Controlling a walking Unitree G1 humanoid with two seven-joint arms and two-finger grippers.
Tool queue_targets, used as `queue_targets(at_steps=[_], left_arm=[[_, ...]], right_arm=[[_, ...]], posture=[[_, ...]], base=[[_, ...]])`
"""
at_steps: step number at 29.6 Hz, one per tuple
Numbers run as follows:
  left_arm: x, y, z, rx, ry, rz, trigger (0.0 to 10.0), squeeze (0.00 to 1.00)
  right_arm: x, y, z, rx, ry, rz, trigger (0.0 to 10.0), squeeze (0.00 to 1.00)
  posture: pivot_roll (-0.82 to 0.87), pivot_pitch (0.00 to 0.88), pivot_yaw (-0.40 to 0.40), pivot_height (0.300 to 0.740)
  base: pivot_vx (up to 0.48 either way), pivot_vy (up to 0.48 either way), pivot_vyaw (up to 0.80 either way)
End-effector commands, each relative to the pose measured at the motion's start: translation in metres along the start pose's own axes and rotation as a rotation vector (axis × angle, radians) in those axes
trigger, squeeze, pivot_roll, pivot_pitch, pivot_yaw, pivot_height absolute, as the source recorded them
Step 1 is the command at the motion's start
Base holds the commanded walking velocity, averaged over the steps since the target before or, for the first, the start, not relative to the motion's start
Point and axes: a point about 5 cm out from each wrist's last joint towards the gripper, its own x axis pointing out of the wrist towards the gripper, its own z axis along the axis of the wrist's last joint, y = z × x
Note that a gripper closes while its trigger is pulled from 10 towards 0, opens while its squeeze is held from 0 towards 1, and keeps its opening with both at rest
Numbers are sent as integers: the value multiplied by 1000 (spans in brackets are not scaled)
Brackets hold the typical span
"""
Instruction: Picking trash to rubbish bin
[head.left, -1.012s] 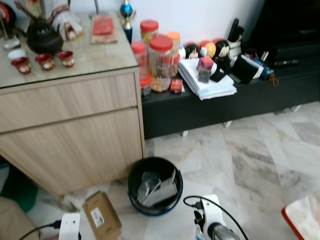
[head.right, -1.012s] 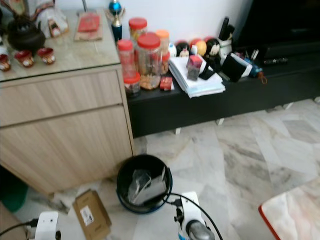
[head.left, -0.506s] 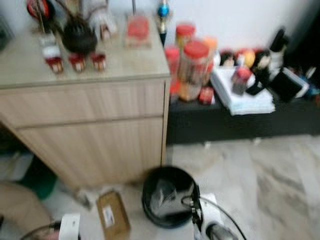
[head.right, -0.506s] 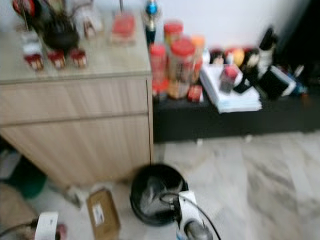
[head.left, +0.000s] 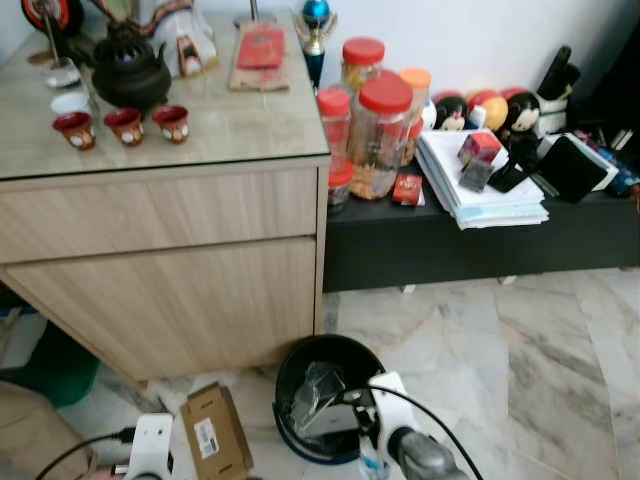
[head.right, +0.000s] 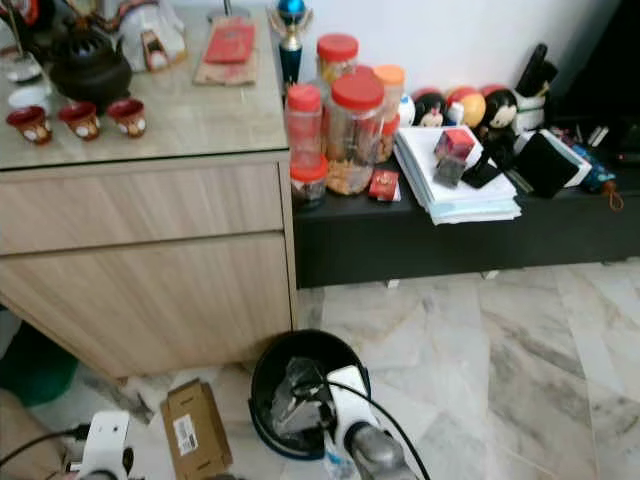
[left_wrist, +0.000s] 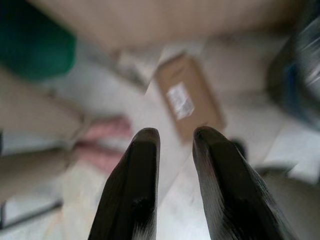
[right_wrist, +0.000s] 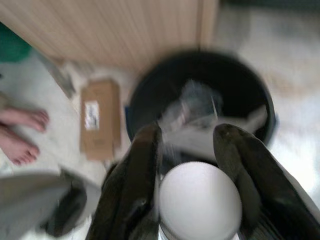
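A round black rubbish bin (head.left: 287, 380) stands on the marble floor by the corner of the wooden cabinet, with crumpled plastic and paper (head.left: 318, 385) inside. My right gripper (right_wrist: 187, 137) is shut on a bottle with a white cap (right_wrist: 200, 200), held just over the bin's near rim (right_wrist: 250, 85). A flat brown cardboard box (head.left: 215, 435) with a white label lies on the floor to the left of the bin. My left gripper (left_wrist: 175, 137) hangs above the floor near that box (left_wrist: 187, 97), its fingers slightly apart and holding nothing.
The wooden cabinet (head.left: 170, 270) with a teapot and cups rises behind the bin. A low black shelf (head.left: 470, 240) carries jars, papers and figurines. A person's bare feet (right_wrist: 17, 132) stand on the floor to my left. A green object (head.left: 50, 365) sits beside the cabinet.
The camera has swung, bringing the cabinet and bin more to the centre. My right wrist now sits at the bin's near rim instead of to its right.
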Motion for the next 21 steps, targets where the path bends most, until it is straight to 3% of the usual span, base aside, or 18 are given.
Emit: queue_targets(at_steps=[1,4,11,13,16,21], left_arm=[[1,-15,7,14,-31,-92,10000,0],[4,-34,28,24,-100,-205,10000,0],[5,-62,67,63,-240,-350,10000,0],[4,-66,70,68,-251,-373,10000,0],[0,-83,70,100,-251,-493,10000,0],[0,-83,68,111,-251,-498,10000,0]], right_arm=[[4,6,16,-35,-58,30,10000,0],[9,13,35,-53,-114,59,10000,0],[15,23,77,-51,-236,75,10000,0],[16,24,82,-56,-253,71,10000,0],[17,18,103,-32,-308,-1,10000,0],[16,14,117,-35,-351,-52,10000,0]], posture=[[171,134,-15,740],[176,136,-17,740],[177,142,-21,740],[177,142,-21,740],[182,146,-23,740],[184,147,-24,740]], base=[[0,0,0],[0,0,0],[0,0,0],[0,0,0],[0,0,0],[0,0,0]])
